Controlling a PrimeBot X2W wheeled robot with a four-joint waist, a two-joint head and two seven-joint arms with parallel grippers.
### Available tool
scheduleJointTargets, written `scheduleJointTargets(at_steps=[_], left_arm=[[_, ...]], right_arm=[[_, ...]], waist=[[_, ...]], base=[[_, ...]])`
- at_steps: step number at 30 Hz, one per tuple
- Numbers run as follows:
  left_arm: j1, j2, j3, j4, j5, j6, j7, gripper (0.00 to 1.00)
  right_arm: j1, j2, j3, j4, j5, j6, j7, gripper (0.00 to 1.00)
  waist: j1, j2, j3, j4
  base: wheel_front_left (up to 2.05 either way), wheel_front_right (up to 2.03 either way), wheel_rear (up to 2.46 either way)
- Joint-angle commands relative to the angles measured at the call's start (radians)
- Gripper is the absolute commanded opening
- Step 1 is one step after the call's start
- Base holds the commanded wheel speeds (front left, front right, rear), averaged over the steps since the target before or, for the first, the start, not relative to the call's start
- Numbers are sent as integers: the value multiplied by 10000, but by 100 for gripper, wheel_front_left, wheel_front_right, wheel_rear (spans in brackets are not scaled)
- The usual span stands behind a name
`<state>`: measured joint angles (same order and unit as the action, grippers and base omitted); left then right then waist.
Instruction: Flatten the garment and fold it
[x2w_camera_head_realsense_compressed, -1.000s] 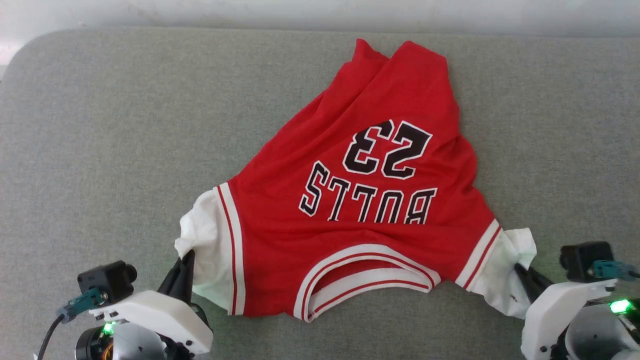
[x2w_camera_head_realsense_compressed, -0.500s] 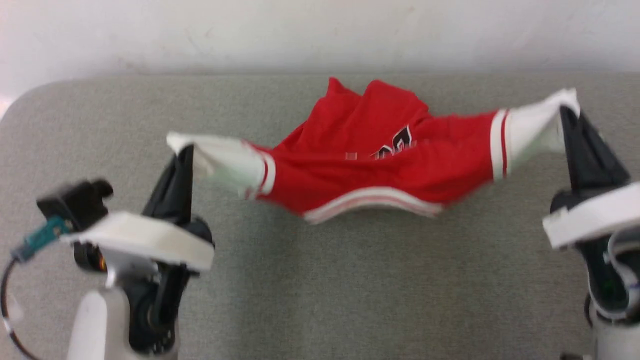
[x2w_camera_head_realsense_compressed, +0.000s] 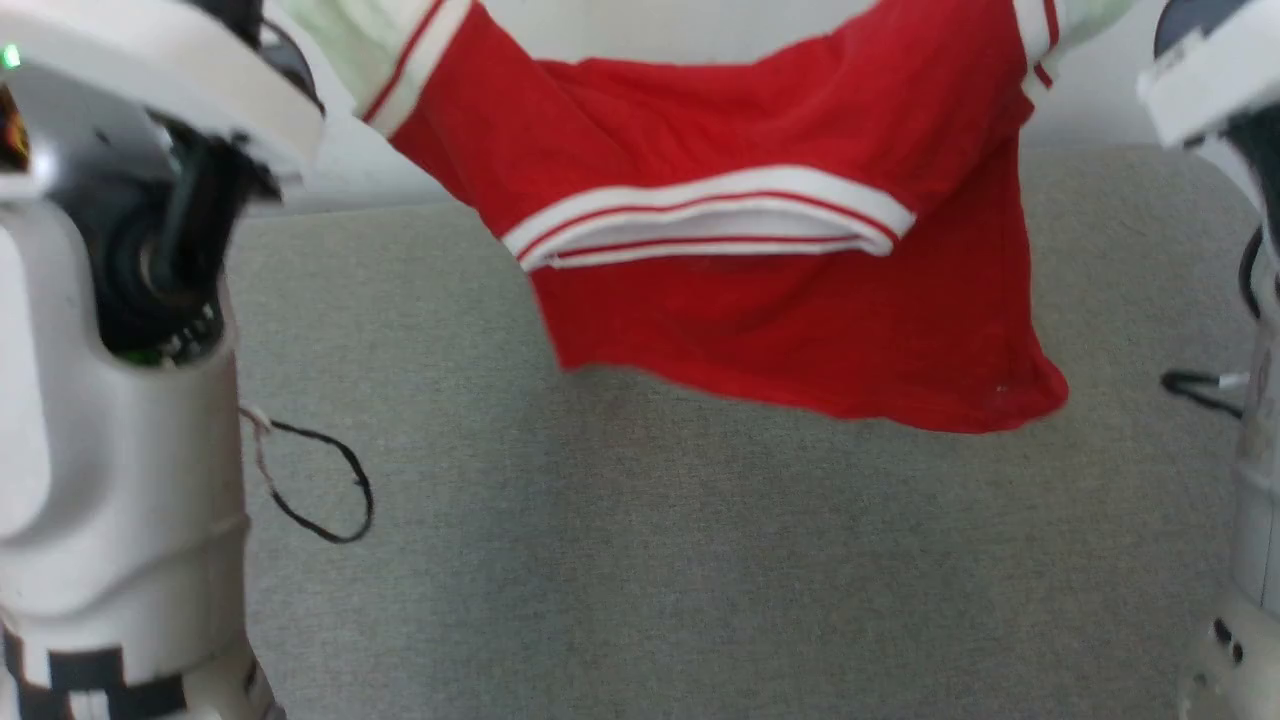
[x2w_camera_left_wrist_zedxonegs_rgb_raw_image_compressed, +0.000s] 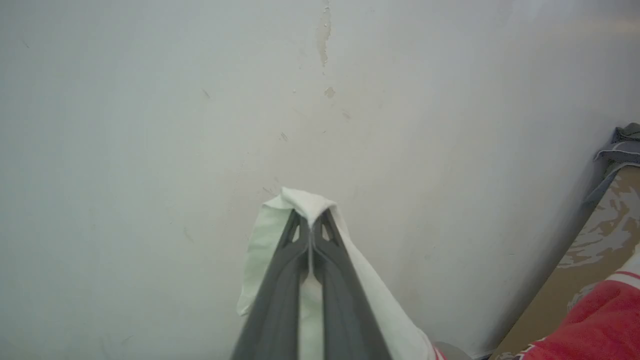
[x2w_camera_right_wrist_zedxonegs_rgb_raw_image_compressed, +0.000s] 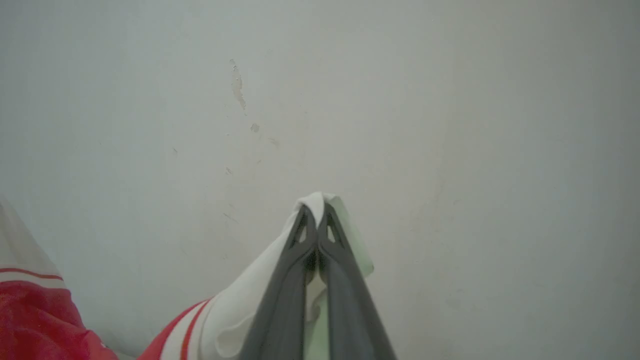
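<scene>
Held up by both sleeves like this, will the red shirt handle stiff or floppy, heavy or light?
Probably floppy: the garment sags between the left gripper and the right gripper, its hem hanging uneven. Likely light: two small pinches of white sleeve seem to carry it all. It may bunch when lowered.

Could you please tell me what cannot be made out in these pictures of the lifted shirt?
Head view: both sleeve ends of the garment are cut off by the top edge.
Head view: whether its hem clears the grey surface cannot be judged from this angle.
Wrist views: fingers of the left gripper and right gripper cover the pinched cloth, hiding its depth.
</scene>
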<state>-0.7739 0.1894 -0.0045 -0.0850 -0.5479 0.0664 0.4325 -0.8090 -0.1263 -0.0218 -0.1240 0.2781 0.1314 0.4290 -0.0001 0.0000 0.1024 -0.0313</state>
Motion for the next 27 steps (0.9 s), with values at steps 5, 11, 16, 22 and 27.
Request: scheduleJointTargets(at_steps=[5,11,16,22,27], left_arm=[[-1410,521,1,1080,343,505,993,0],[-3108,763,-75,1819,807,766,882,0],[-4963,825,-135,2332,1238,902,174,0],[-6137,697,35,2782,1291,930,-892,0],[-6410,596,605,3275,882,795,-2079,0]], right_arm=[[-1427,-4,215,1170,-369,-7,844,0],[-3137,-215,295,2303,-1157,-7,840,0],[-4874,-472,349,3292,-2002,-7,256,0],[-6084,-371,-69,4273,-2547,-7,-596,0],[-6422,-409,-107,5134,-2850,-7,-1493,0]], waist=[[1,0,987,-522],[1,0,2604,-581],[1,0,4081,-479],[1,0,5292,-260],[1,0,6130,-111]], base=[[0,0,0],[0,0,0],[0,0,0],[0,0,0],[0,0,0]])
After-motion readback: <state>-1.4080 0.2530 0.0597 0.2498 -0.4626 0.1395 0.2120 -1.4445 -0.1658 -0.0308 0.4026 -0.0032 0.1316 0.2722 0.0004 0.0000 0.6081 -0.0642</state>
